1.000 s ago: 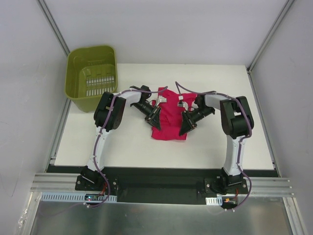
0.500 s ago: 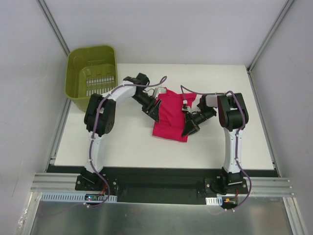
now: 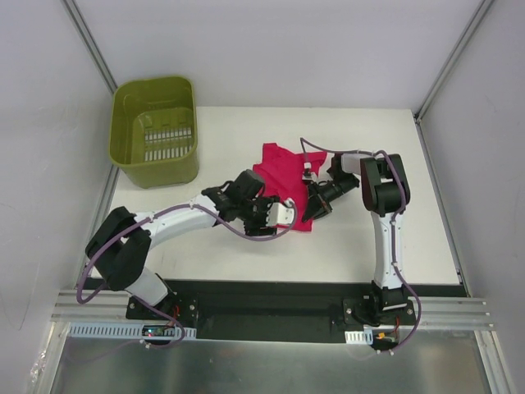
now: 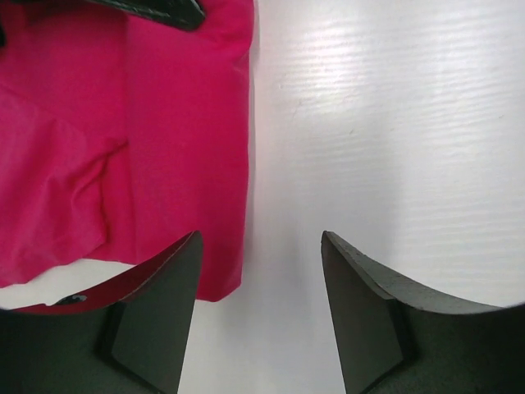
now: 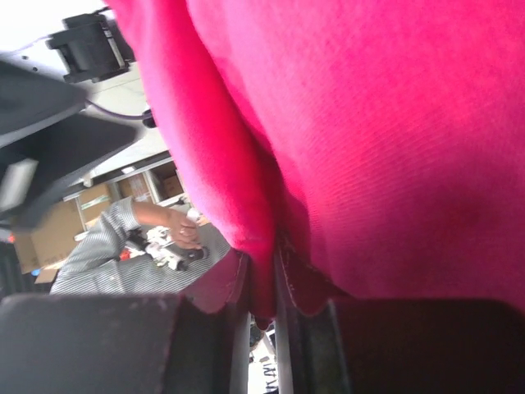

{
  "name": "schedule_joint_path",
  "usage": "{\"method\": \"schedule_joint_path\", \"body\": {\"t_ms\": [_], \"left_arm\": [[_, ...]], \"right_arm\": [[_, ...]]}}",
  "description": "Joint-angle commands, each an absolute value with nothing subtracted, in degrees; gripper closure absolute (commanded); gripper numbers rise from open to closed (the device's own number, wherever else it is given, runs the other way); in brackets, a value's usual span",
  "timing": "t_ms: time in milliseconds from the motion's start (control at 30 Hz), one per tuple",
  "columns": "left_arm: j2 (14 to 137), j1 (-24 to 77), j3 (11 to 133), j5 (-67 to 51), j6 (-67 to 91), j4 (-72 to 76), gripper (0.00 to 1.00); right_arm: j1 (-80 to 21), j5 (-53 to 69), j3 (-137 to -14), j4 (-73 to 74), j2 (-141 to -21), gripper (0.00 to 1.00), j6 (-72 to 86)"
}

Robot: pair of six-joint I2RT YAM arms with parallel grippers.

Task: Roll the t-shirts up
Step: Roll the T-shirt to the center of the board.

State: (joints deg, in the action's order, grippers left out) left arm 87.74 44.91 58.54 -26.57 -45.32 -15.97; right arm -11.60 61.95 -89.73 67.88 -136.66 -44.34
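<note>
The magenta-red t-shirt (image 3: 283, 172) lies crumpled at the table's middle. My left gripper (image 3: 275, 223) is open and empty, low over the table at the shirt's near-left corner. In the left wrist view, the gripper (image 4: 259, 246) has the shirt's corner and white table between its fingers, and the shirt's (image 4: 123, 148) hem runs along the left finger. My right gripper (image 3: 312, 207) is at the shirt's right edge. In the right wrist view it (image 5: 262, 287) is shut on a fold of the shirt (image 5: 369, 123), and the cloth fills most of the frame.
A green plastic basket (image 3: 156, 127) stands at the table's far left corner. The white table (image 3: 385, 238) ends at a black rail at the near edge. Grey walls close in the left, back and right sides.
My left gripper has turned and risen by the shirt's near-left corner and now holds nothing. The shirt's far part lies spread toward the back. My right gripper stays on the right edge.
</note>
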Motion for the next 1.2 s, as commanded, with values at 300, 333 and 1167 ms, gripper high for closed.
{"method": "schedule_joint_path", "body": {"t_ms": [300,333,1167], "left_arm": [[93.7,47.8,52.2,-15.1,-57.6,5.4,0.41],[94.1,47.9,52.0,-15.2,-58.2,5.4,0.41],[109.6,43.1,77.0,-34.7,-48.7,-34.8,0.96]], "right_arm": [[-10.4,64.9,-96.0,83.9,-144.9,0.95,-51.5],[-10.3,65.0,-96.1,84.1,-145.1,0.95,-51.6],[6.3,52.7,-97.2,64.6,-114.9,0.04,-46.7]]}}
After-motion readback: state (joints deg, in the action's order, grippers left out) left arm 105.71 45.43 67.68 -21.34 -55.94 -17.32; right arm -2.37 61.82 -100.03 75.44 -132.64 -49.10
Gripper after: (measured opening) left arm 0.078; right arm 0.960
